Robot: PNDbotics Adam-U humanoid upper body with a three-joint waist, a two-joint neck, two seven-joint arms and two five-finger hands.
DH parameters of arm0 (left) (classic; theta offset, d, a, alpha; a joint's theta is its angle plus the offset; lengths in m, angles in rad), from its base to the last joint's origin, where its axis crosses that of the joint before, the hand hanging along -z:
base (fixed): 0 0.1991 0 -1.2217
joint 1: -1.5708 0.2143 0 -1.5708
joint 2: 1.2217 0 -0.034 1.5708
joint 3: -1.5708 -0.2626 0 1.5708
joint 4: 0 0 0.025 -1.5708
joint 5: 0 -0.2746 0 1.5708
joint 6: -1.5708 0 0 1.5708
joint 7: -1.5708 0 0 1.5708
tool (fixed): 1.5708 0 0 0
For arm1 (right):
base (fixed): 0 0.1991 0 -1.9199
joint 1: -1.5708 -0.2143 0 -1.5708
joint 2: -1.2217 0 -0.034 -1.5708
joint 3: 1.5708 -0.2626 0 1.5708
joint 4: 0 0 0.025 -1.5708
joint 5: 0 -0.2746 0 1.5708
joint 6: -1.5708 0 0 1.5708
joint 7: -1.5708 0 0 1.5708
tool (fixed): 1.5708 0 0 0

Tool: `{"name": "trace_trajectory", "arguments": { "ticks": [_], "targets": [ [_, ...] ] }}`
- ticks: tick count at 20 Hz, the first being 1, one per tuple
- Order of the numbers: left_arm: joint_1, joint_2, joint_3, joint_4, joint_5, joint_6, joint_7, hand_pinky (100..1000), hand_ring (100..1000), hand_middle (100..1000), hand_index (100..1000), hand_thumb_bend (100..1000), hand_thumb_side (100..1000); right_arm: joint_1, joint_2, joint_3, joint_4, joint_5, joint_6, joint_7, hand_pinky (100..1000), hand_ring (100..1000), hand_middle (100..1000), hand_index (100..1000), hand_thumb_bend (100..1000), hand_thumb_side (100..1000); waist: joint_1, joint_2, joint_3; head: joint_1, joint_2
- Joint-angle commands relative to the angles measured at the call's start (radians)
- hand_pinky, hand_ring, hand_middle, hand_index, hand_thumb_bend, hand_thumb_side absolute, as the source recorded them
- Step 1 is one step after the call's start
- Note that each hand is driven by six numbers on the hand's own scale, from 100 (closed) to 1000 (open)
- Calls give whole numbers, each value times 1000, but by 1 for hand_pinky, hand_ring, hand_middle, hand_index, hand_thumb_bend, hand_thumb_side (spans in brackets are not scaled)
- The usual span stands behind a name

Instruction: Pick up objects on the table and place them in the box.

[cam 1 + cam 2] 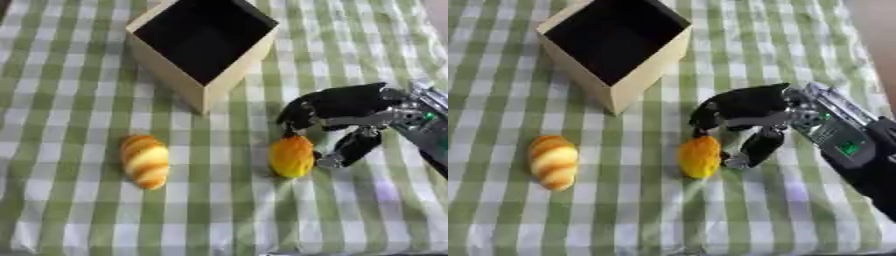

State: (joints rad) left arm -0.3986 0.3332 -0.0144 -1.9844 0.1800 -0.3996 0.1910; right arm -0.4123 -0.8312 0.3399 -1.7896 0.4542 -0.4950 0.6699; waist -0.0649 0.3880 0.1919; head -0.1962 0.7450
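A yellow-orange fruit (291, 156) lies on the checked cloth right of centre. My right hand (346, 102) reaches in from the right and sits over it. Its curled fingers (296, 117) come down on the fruit's far end, and the thumb (350, 147) stands against the fruit's right side. A striped orange-and-cream bread roll (145, 161) lies by itself to the left. The open cream box (166, 62) with a dark inside stands at the far centre, one corner towards me. My left hand is out of view.
A green-and-white checked cloth (219, 215) covers the whole table. The near cloth and the strip between roll and fruit are bare. The box's near corner is about a hand's width beyond the fruit.
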Motion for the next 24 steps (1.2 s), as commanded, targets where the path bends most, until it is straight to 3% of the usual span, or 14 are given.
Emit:
{"name": "trace_trajectory", "arguments": {
  "ticks": [1,15,16,17,24],
  "targets": [
    [-10,13,3,-16,-3,3,-1,784,701,804,861,100,662,-6,-29,-16,-31,-17,-83,81,913,865,539,720,100,180,4,-24,-2,1,-9],
    [-7,15,4,-16,-5,4,0,785,700,805,861,100,662,-40,-51,-93,-170,-161,30,-10,893,771,453,666,100,157,3,-25,-8,9,-15],
    [-7,15,4,-16,-5,4,0,785,700,805,861,100,662,-49,-53,-97,-174,-170,36,-14,892,769,450,662,100,191,3,-25,-7,9,-16],
    [-7,15,4,-16,-5,3,0,785,700,806,861,100,662,-57,-54,-99,-176,-178,41,-17,892,768,449,662,100,155,3,-25,-7,9,-17],
    [-11,18,3,-16,-5,-1,-1,786,701,805,861,100,661,-131,-61,-112,-168,-224,73,-43,889,756,432,657,100,144,-1,-21,-3,9,-17]
  ]
}}
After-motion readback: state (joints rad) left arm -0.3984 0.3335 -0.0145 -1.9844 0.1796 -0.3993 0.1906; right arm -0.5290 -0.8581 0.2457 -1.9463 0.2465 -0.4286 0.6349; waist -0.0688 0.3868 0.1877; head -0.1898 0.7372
